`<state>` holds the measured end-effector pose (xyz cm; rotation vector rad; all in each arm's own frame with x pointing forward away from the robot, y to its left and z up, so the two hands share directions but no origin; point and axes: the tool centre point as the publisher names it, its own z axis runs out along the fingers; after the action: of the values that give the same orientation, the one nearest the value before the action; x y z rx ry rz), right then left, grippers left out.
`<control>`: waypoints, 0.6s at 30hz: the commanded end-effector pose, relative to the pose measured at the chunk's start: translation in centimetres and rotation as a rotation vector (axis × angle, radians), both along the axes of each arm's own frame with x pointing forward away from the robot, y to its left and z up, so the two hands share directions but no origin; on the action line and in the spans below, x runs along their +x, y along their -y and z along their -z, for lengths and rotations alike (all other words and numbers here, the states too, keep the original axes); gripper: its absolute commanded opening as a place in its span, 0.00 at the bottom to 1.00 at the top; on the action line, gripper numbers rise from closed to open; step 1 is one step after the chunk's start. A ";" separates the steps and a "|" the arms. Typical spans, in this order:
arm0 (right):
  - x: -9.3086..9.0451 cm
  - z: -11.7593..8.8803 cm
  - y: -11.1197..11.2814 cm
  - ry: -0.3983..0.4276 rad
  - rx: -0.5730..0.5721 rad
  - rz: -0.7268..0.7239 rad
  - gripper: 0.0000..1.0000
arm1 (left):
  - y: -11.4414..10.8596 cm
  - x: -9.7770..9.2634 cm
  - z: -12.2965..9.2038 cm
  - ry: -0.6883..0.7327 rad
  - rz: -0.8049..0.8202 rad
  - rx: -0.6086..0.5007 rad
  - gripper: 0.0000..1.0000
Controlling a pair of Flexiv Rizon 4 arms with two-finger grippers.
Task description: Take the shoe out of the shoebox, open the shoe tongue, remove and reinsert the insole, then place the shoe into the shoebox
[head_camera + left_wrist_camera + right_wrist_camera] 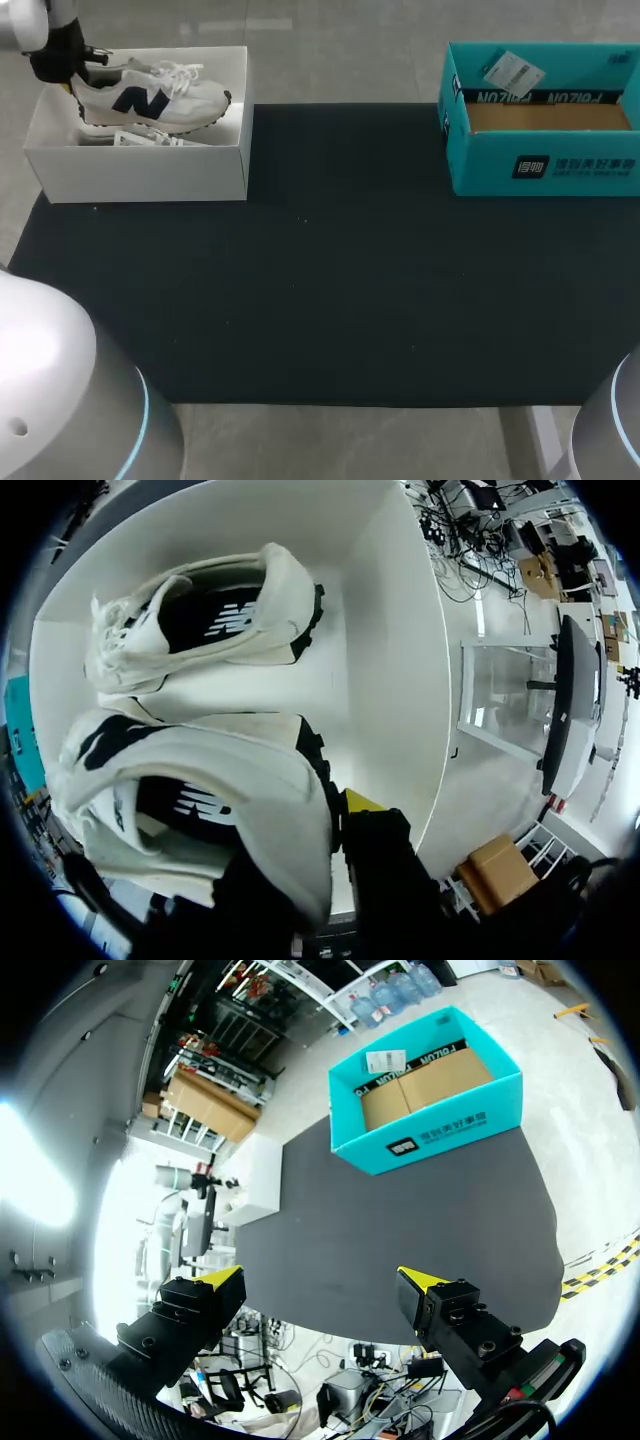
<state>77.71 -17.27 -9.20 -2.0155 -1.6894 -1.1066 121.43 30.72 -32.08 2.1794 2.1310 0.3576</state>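
You have a teal box (540, 165) standing open at the black mat's (320, 300) far right corner. Brown cardboard (548, 117) lines its floor. A white tag (512, 70) rests on its back rim.

Head: overhead, onto black mat (330, 280). Left wrist: close inside white cardboard shoebox (400, 660) (head's upper left). Right wrist: farther back, facing teal cardboard box (440, 1125), head's upper right.
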 end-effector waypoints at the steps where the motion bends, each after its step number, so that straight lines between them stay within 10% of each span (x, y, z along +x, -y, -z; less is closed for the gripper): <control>1: 0.0 0.0 0.0 -0.002 -0.001 0.002 1.00 | -0.7 2.1 0.8 -0.037 0.010 -0.010 0.00; 18: 0.0 0.0 0.0 -0.002 -0.001 0.002 1.00 | -1.0 3.9 5.3 -0.016 0.055 0.000 0.00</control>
<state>77.71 -17.29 -9.20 -2.0159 -1.6891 -1.1067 123.88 31.66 -36.58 2.2329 2.0701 0.3519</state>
